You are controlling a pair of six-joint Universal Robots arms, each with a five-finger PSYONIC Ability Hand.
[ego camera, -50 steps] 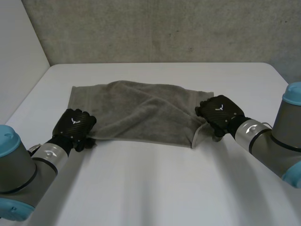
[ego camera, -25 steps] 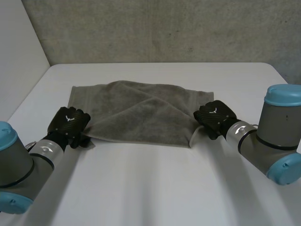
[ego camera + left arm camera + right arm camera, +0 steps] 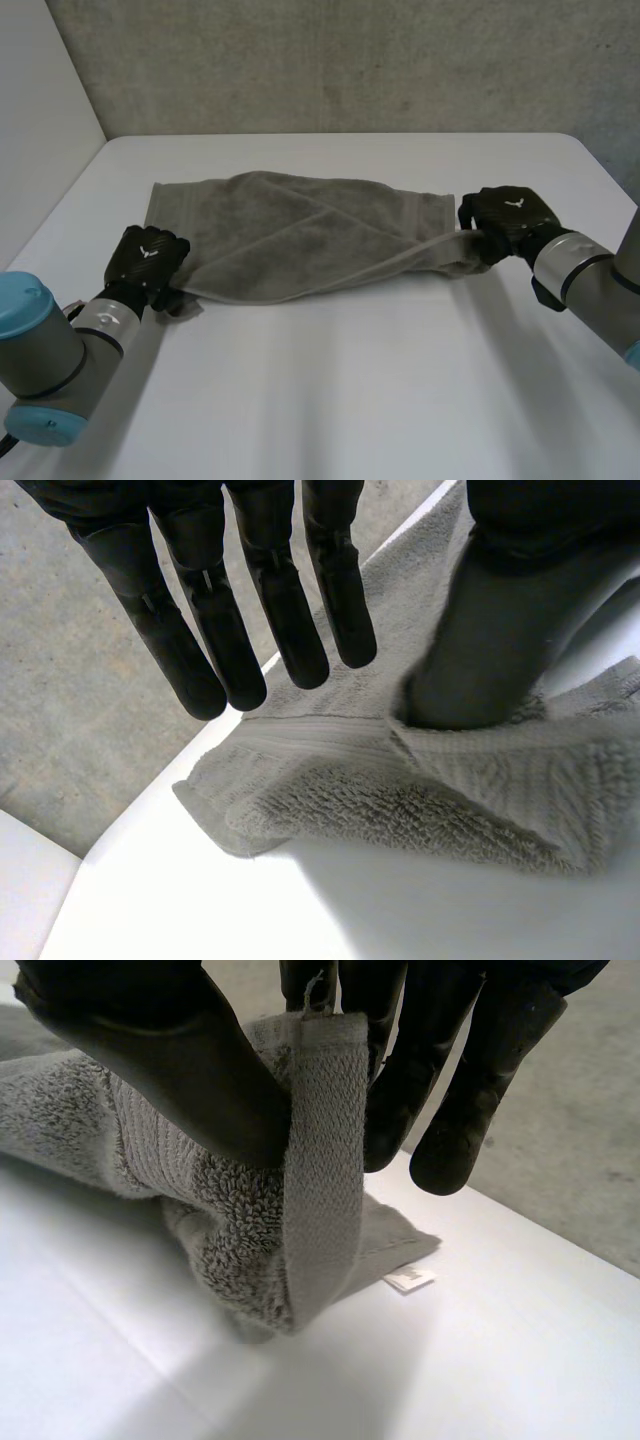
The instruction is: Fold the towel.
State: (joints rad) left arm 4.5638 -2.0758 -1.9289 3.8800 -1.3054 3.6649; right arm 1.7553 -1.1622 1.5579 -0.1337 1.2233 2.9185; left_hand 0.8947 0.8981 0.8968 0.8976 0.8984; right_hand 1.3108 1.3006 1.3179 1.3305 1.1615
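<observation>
**A:** The left hand (image 3: 148, 258) sits at the near left corner of the grey terry towel (image 3: 290, 240). Its fingers (image 3: 283, 610) are straight and clear of the cloth, and the thumb presses into the fold. It grips nothing.

**B:** And the towel itself?

**A:** It's spread, rumpled, across the white table (image 3: 330, 400). I'd judge it soft, limp and light, best taken by the woven hem at a corner.

**B:** And the right hand (image 3: 505, 215)?

**A:** It's at the towel's right end, thumb and fingers pinching the hem clear of the table. The right wrist view shows that pinch, with a small white label (image 3: 408, 1279) beneath. In the head view the hand's back covers it.
</observation>
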